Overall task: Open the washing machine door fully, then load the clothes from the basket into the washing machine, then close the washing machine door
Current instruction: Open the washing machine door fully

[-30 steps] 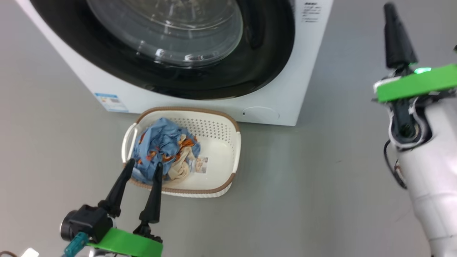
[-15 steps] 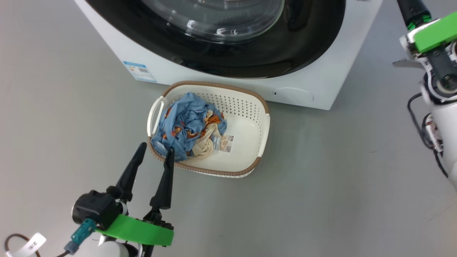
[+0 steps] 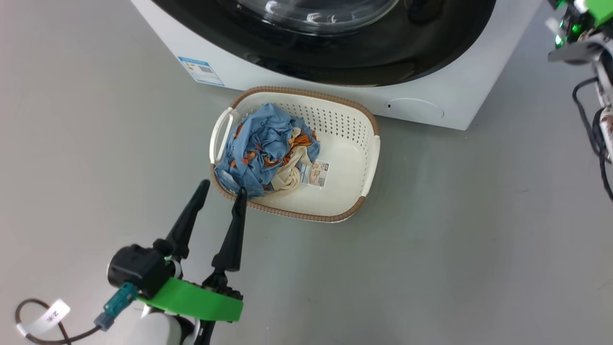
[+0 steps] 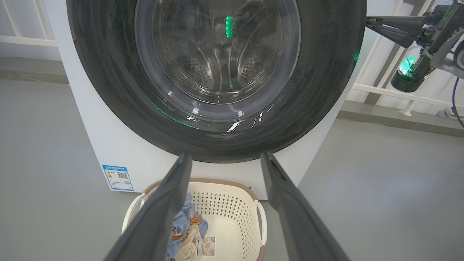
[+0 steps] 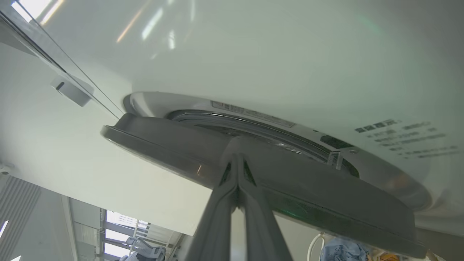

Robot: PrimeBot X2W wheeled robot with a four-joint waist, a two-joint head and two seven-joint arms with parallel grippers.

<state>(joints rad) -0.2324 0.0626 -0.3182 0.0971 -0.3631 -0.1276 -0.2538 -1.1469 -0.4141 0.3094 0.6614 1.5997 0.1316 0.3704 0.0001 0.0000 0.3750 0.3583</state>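
On the washing machine [image 3: 483, 81] the door [image 4: 217, 137] looks barely cracked, far from fully open. The basket [image 3: 368, 158] before it holds all the clothes [image 3: 263, 148]. Right gripper [image 5: 237, 159], pinched closed and empty, sits at the door's rim; left gripper [image 3: 223, 186] gapes wide, empty, near the basket.

Head camera has panned. Right gripper [image 5: 237, 156] has shifted to the frame's top corner. Left gripper [image 3: 222, 188] has eased back from the clothes [image 3: 266, 146] to the basket [image 3: 306, 215] rim.

Smooth grey floor [image 3: 455, 230], white railing [image 4: 373, 90] at its far edge
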